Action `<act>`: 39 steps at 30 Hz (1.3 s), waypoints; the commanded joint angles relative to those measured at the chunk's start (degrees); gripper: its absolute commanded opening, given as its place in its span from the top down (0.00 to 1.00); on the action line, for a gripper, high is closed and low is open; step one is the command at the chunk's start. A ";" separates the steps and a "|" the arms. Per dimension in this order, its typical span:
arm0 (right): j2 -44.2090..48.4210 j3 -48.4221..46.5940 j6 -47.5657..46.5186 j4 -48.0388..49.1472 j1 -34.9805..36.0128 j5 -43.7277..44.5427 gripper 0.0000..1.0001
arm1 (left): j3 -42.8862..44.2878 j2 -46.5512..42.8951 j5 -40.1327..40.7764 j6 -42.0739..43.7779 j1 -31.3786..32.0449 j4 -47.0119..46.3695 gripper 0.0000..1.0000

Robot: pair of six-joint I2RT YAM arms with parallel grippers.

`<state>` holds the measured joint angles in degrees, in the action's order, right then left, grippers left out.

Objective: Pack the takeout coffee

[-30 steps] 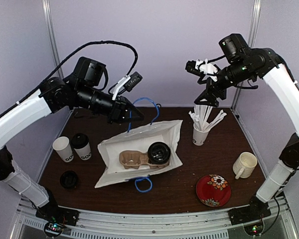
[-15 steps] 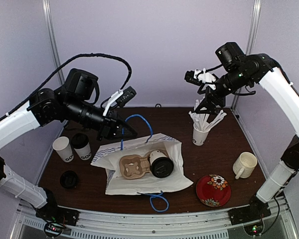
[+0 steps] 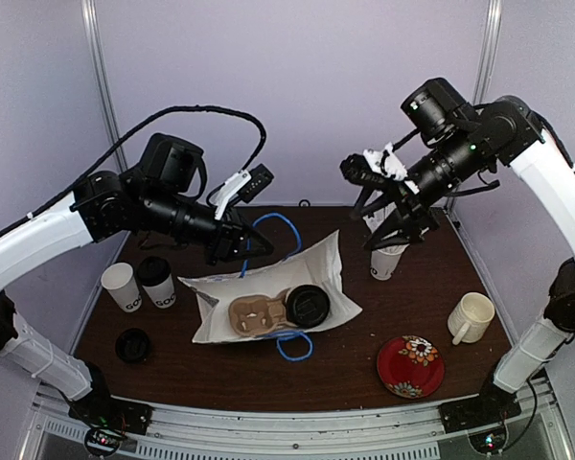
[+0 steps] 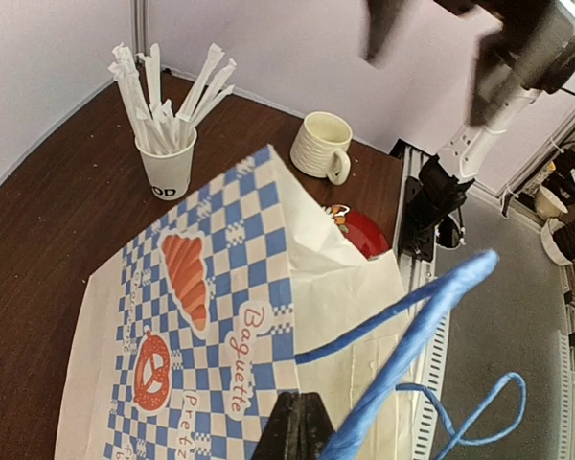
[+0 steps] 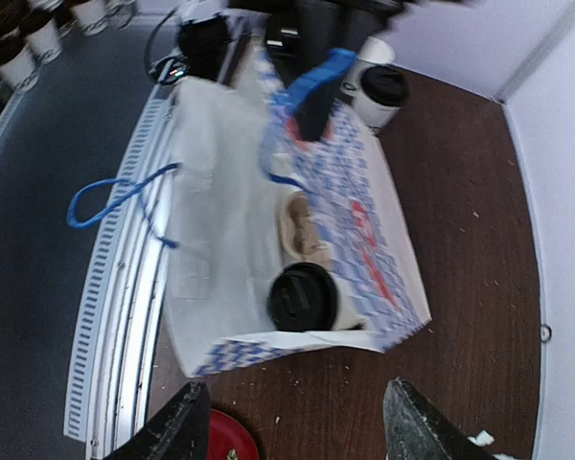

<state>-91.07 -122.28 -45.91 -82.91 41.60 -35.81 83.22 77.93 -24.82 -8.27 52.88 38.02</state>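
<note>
A white paper bag (image 3: 318, 261) with blue checks lies on its side, mouth open. Inside it are a brown cardboard carrier (image 3: 252, 313) and a white cup with a black lid (image 3: 308, 305). My left gripper (image 3: 252, 245) is shut on the bag's upper blue handle (image 3: 274, 222) and holds that side up; the left wrist view shows the handle (image 4: 412, 335) beside the closed fingers (image 4: 302, 426). My right gripper (image 3: 388, 222) is open and empty above the bag's right end; its wrist view shows the lidded cup (image 5: 302, 295) below. Two more cups stand at left, one open (image 3: 123, 286), one lidded (image 3: 157, 281).
A loose black lid (image 3: 132, 345) lies front left. A cup of white stirrer sticks (image 3: 385, 259) stands just below my right gripper. A cream mug (image 3: 471, 317) and a red plate (image 3: 410, 365) sit at the front right. The bag's lower handle (image 3: 293, 346) lies towards the front edge.
My left gripper has kept hold of the blue handle and dragged the bag about. My right gripper has moved to the front and slightly left, over the stirrer cup, towards the bag.
</note>
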 commanded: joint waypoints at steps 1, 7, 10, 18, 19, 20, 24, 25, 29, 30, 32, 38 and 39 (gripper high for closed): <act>1.39 3.70 -4.73 -5.56 11.25 3.58 0.38 | 1.85 2.42 1.79 -2.00 0.09 -3.85 1.00; -0.28 9.30 -1.50 3.18 20.14 21.11 0.46 | 1.72 2.02 -0.34 -4.67 0.06 -6.34 1.00; -2.93 8.94 -1.40 5.23 22.04 28.04 0.50 | 1.77 1.46 -1.43 -5.48 0.10 -6.68 1.00; -7.16 10.73 -2.91 8.14 27.89 36.14 0.61 | 0.65 -1.03 -2.54 -6.61 0.12 -7.75 1.00; -7.50 11.63 -3.32 8.89 28.56 38.24 0.61 | 0.55 -1.29 -3.16 -7.09 0.14 -8.19 1.00; -7.80 12.46 -3.76 9.53 29.22 39.98 0.62 | 0.37 -1.49 -3.69 -7.68 0.16 -8.54 1.00; -8.80 14.77 -5.76 10.46 31.03 43.91 0.55 | -0.02 -1.91 -5.65 -9.48 0.17 -9.63 1.00; -8.86 15.50 -6.12 10.81 31.40 44.58 0.51 | -0.15 -1.96 -5.94 -9.89 0.12 -10.03 1.00; -9.39 17.82 -6.92 11.76 32.81 46.76 0.42 | -0.51 -1.81 -6.96 -10.86 0.18 -11.08 1.00; -9.68 18.27 -7.04 12.05 32.98 47.26 0.41 | -0.51 -1.81 -7.04 -10.95 0.17 -11.20 1.00; -10.49 19.05 -7.24 12.42 33.29 48.52 0.39 | -0.60 -1.60 -7.68 -11.09 0.17 -11.59 1.00; -12.43 21.92 -8.71 15.31 33.27 52.50 0.37 | -0.53 -1.24 -8.79 -10.77 0.14 -11.72 1.00; -12.65 22.25 -8.97 15.77 33.03 52.47 0.37 | -0.56 -1.21 -8.95 -10.65 0.12 -11.73 1.00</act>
<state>-102.45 -101.69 -53.69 -69.84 74.67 13.02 82.81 76.88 -31.99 -18.68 52.88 29.93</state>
